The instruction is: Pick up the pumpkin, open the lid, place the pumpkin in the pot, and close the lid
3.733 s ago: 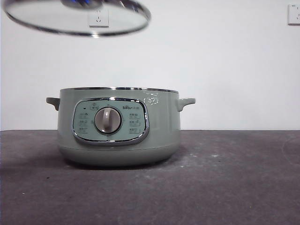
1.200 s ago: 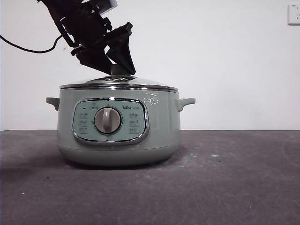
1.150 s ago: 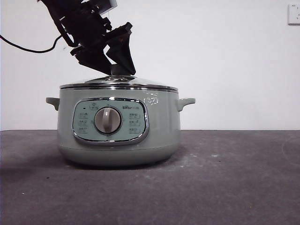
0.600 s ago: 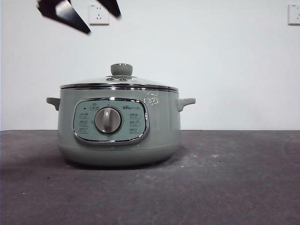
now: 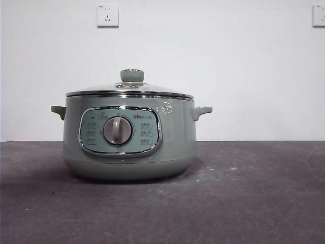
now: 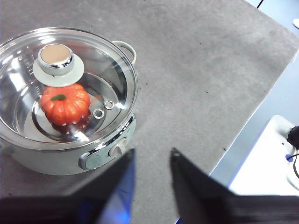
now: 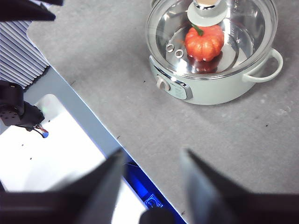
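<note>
Lid [image 5: 130, 90] seated level on the pot [image 5: 129, 147], knob upright, chrome rim meeting the pot's rim all round. Pumpkin [image 6: 65, 103] lies inside on the pot floor, visible through the glass, stem up. Left gripper [image 6: 151, 161] is raised clear above the table [image 5: 244, 193], its 2 jaws apart and empty. Right gripper [image 7: 152, 161] likewise high, jaws spread, holding nothing

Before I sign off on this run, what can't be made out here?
- Front view: the pumpkin is hidden by the wall of the pot.
- Front view: the panel labels are too small to read.
- Left wrist view: the left tool is blurred.
- Right wrist view: the knob of the lid is cut off by the edge.
</note>
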Tool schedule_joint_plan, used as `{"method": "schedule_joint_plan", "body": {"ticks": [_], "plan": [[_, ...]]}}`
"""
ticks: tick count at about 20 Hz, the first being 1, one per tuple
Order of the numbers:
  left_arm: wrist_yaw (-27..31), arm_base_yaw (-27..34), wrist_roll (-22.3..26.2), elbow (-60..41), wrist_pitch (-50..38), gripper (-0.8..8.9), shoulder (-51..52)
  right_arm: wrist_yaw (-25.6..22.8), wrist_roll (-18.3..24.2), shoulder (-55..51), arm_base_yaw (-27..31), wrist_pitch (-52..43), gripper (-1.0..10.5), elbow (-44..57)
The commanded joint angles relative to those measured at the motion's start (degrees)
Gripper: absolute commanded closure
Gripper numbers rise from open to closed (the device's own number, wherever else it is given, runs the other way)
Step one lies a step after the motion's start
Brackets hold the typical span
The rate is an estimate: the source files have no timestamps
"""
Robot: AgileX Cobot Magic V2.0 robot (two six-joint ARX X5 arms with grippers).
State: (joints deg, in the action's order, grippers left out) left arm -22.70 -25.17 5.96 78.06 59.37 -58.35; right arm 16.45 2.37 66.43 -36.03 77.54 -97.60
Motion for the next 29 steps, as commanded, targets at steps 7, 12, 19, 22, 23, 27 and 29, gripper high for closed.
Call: {"method": "schedule_joint_plan", "body": {"ticks": [7, 12, 19, 22, 23, 27, 29], "plan": [[0.1, -0.1, -0.3, 0.0, -0.2, 8.18, -0.1, -0.3, 0.1, -0.6, 0.1, 0.9, 9.5, -0.1], [0.1, -0.1, -0.3, 0.0, -0.2, 8.18, -0.1, -0.3, 0.1, -0.6, 0.1, 0.9, 9.5, -0.1], [4.2, 7.4, 7.8, -0.2, -9.7, 8.17, 4.3, -0.3, 0.1, -0.6, 0.1, 0.9, 9.5, -0.1], [4.2, 15.2, 7.5, -6.2, -23.2, 8.17, 11.3, -0.3, 0.1, -0.6, 0.1, 0.9, 9.5, -0.1], [4.3, 17.2, 7.1, -10.1, -29.0, 8.17, 14.0, -0.3, 0.1, -0.6, 0.1, 0.9, 9.5, -0.1], [7.0, 22.7, 5.6, -32.9, -53.1, 8.18, 27.3, -0.3, 0.1, -0.8, 0.1, 0.9, 9.5, -0.1], [8.5, 23.7, 5.6, -43.1, -58.5, 8.17, 32.9, -0.3, 0.1, -0.8, 0.1, 0.9, 9.5, -0.1]]}}
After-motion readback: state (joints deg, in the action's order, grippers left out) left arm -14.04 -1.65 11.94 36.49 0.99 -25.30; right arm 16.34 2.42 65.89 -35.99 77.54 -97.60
